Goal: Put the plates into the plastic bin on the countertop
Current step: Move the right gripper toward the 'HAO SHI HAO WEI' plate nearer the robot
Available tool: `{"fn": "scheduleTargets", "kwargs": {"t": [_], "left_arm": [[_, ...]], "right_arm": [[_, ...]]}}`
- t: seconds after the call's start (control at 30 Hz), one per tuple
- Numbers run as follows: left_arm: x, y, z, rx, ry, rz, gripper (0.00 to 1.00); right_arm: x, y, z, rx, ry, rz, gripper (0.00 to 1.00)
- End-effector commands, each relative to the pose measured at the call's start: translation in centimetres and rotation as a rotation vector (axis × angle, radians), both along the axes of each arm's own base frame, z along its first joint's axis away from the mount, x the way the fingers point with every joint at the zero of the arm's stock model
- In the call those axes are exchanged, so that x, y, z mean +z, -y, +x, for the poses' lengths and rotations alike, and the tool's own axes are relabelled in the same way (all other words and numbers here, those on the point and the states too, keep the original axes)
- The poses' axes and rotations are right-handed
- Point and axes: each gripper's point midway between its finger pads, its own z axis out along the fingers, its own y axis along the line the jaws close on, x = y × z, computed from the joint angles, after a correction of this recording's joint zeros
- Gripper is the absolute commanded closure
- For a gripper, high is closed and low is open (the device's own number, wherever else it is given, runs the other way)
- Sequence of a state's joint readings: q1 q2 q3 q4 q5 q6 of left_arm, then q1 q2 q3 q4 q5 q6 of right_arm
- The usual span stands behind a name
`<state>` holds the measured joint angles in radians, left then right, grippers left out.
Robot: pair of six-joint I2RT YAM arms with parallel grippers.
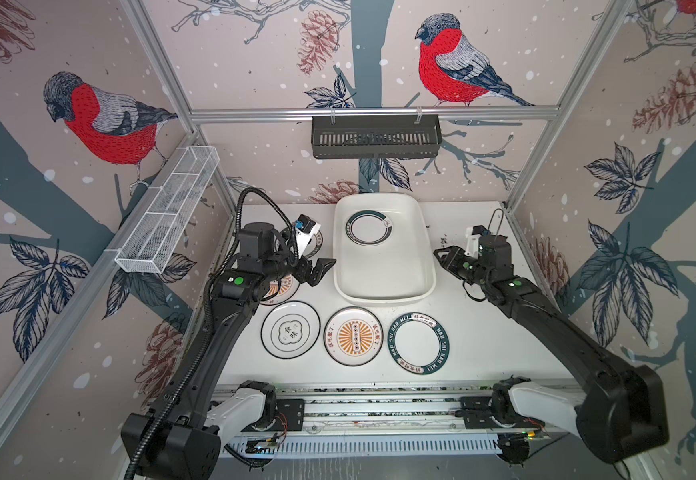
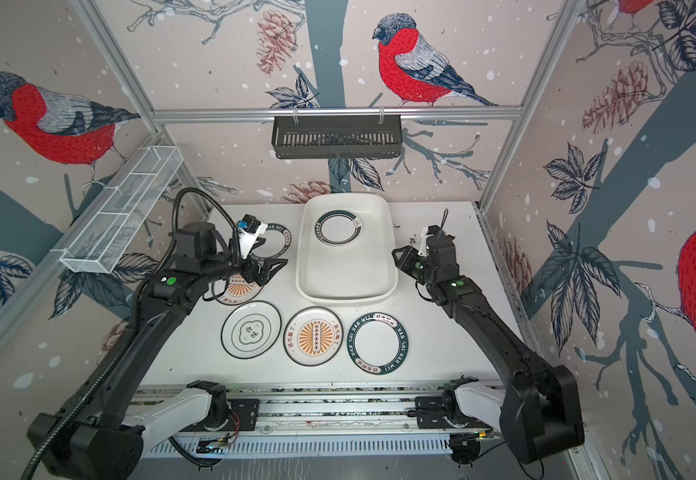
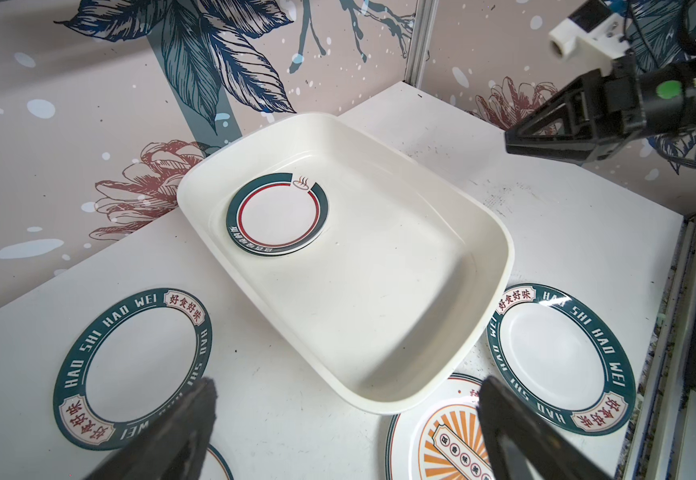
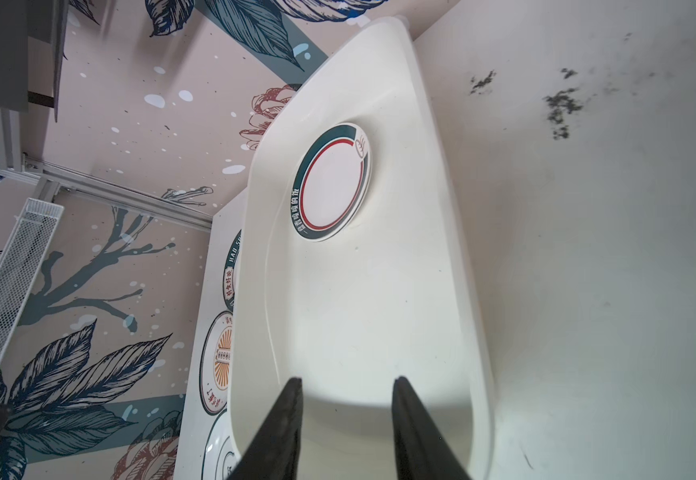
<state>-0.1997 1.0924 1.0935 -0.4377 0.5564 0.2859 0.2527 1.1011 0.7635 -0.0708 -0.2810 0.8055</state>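
The white plastic bin (image 1: 383, 270) (image 2: 346, 274) (image 3: 379, 291) (image 4: 359, 311) stands at the back of the countertop (image 1: 483, 332). One teal-rimmed plate (image 1: 369, 227) (image 2: 338, 226) (image 3: 277, 214) (image 4: 332, 183) lies in its far end. In front of it lie a cloud-emblem plate (image 1: 290, 329), an orange sunburst plate (image 1: 353, 336) and a teal lettered plate (image 1: 418, 343). Two more plates (image 1: 280, 291) (image 1: 318, 245) are partly hidden by my left arm. My left gripper (image 1: 321, 270) (image 3: 348, 386) hangs wide open and empty beside the bin's left rim. My right gripper (image 1: 442, 254) (image 4: 347, 380) is open and empty at the bin's right rim.
A black slatted basket (image 1: 375, 137) hangs on the back rail. A white wire-mesh basket (image 1: 167, 212) hangs on the left wall. Dark specks (image 4: 560, 110) mark the countertop right of the bin. Aluminium frame posts stand at the back corners.
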Motion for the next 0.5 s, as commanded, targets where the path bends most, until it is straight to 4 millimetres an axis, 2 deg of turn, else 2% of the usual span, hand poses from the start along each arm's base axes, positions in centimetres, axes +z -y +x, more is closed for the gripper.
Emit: {"fn": "scheduleTargets", "kwargs": {"t": [0.0, 0.1, 0.2, 0.47], "left_arm": [[-0.2, 0.4, -0.5, -0.029, -0.020, -0.007, 0.03], [-0.1, 0.5, -0.4, -0.030, -0.028, -0.016, 0.03], [-0.3, 0.8, -0.4, -0.041, -0.044, -0.033, 0.03], [0.6, 1.2, -0.6, -0.072, -0.030, -0.045, 0.03]], "right_arm": [[-2.0, 2.3, -3.3, -0.027, -0.044, -0.038, 0.60], [-2.7, 4.0, -5.7, -0.063, -0.043, -0.010, 0.57], [-4.2, 4.8, -7.3, -0.059, -0.088, 0.005, 0.57], [-7.6, 4.7, -10.4, -0.026, -0.203, 0.018, 0.52]]}}
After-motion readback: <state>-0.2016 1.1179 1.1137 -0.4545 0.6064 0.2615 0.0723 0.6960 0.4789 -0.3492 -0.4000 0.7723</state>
